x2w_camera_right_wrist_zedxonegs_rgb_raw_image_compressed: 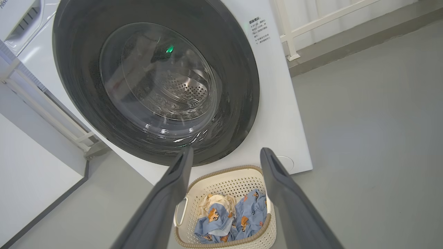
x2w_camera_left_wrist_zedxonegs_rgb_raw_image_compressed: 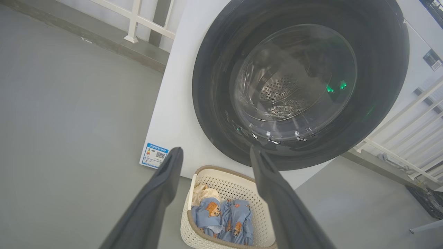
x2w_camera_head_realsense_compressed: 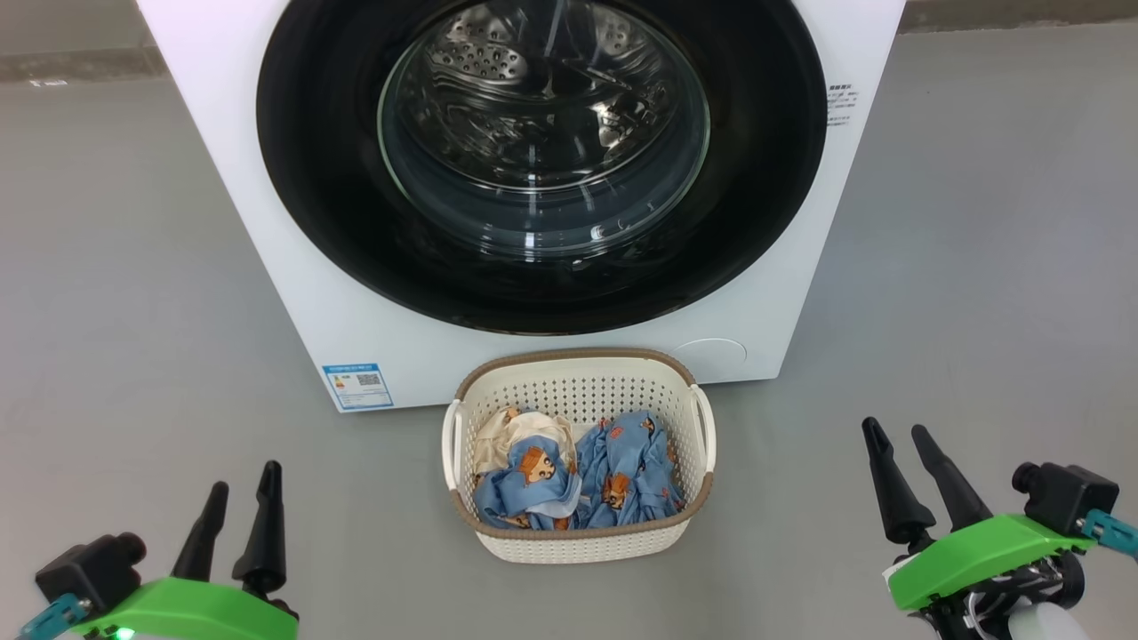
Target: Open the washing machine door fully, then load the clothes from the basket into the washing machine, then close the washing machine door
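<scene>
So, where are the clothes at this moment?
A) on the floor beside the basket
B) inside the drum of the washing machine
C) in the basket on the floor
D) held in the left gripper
C: the light-blue printed clothes lie bunched inside the cream basket, which stands on the floor in front of the closed washing machine door, and the left gripper is open and empty.
</scene>
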### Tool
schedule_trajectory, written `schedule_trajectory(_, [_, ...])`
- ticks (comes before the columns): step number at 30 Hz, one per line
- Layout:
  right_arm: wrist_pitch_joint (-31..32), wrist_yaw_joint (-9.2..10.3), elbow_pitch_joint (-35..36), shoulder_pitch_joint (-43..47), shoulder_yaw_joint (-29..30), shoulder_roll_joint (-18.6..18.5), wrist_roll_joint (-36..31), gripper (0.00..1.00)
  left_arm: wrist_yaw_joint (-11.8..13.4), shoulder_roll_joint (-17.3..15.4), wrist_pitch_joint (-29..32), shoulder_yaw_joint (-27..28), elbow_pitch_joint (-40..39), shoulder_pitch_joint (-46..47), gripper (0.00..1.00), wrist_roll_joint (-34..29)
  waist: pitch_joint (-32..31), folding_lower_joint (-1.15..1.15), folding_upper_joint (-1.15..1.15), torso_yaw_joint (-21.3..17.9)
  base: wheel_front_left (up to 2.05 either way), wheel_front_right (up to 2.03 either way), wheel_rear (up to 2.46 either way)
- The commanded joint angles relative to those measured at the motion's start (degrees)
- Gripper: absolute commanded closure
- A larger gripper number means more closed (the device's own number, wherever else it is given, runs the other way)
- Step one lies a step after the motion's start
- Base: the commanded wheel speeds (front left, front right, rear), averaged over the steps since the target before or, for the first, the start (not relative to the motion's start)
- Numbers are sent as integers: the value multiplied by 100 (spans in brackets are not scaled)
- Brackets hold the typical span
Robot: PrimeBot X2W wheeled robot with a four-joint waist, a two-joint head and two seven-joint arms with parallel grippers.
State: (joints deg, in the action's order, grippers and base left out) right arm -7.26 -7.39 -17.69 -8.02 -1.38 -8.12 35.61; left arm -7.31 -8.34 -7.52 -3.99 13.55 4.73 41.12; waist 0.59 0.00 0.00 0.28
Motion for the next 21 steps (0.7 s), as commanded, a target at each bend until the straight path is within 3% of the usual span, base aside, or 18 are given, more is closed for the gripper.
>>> schedule_trajectory(1, [-88,-7,135,-263,-115,-97,-133,0,-12,-164,-58,114,-181,273,0,-129,0,0,0,2,0,0,0])
schedule_trajectory(21, [-424,-8,113,-432,-303,-210,-1462,0,-15,-377,-395,-77,-222,341,0,-1350,25,0,0,38,0,0,0])
